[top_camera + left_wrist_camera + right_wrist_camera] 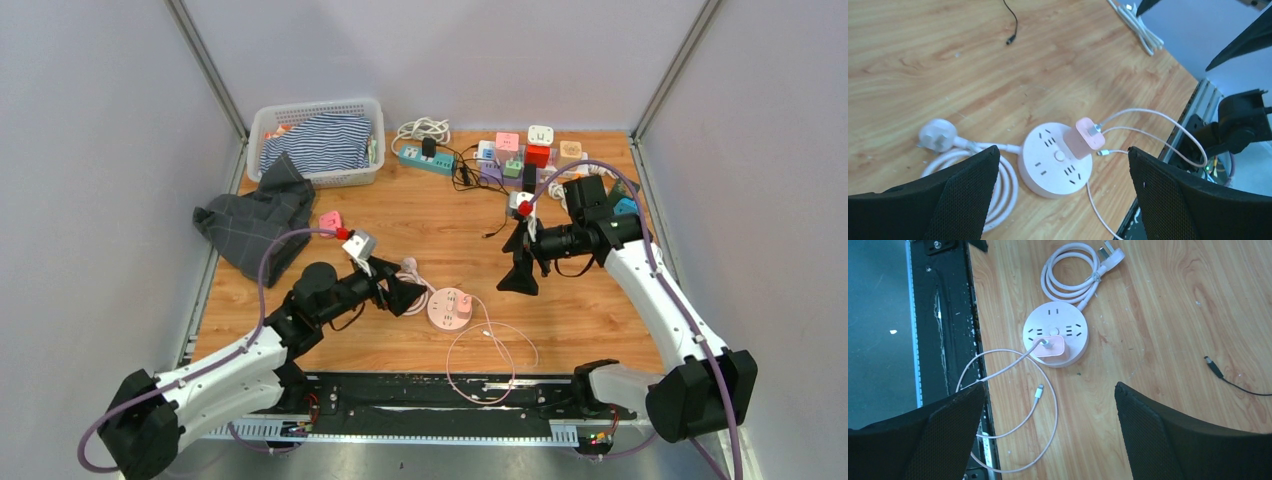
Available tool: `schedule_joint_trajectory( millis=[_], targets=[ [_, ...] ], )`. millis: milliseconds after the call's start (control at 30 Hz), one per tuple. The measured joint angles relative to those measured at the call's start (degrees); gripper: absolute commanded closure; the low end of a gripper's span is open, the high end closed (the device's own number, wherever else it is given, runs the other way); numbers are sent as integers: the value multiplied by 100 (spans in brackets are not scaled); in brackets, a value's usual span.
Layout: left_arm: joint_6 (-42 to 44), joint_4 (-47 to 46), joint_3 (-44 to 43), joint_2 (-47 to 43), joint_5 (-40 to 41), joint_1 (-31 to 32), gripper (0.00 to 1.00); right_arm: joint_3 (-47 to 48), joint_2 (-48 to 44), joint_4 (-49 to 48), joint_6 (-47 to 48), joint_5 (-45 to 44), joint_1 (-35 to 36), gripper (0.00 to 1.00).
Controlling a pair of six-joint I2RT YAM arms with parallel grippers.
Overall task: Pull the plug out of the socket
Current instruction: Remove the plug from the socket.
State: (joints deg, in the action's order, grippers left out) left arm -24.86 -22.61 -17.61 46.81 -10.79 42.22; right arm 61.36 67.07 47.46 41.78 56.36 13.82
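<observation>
Currently the pink plug (1083, 139) sits pushed into the round socket (1045, 172) on the wooden surface (400, 215), near its front edge. The left claw (405, 296) hovers just beside the socket, spread and empty. The right claw (520, 278) hangs apart, likewise spread and empty.

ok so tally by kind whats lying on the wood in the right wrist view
round pale pink power socket: 1
pink square plug-in charger: 1
cables: 3 (coiled white mains cord, thin pink charging cable, black barrel-tip lead)
total: 5
</observation>
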Motion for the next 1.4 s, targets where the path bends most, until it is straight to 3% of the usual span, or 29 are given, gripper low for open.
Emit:
schedule_joint_trajectory(
  millis=[300,467,1400],
  targets=[
    [-37,234,-111,1156,2671,2295,0,-212,-116,-127,-221,-330,0,0],
    [-96,409,-396,1746,3862,2970,0,-229,-118,-247,-267,-717,-24,0],
    [-966,498,-2000,4052,5125,3425,0,-317,-201,-446,-317,-1043,-236,0]
  ],
)
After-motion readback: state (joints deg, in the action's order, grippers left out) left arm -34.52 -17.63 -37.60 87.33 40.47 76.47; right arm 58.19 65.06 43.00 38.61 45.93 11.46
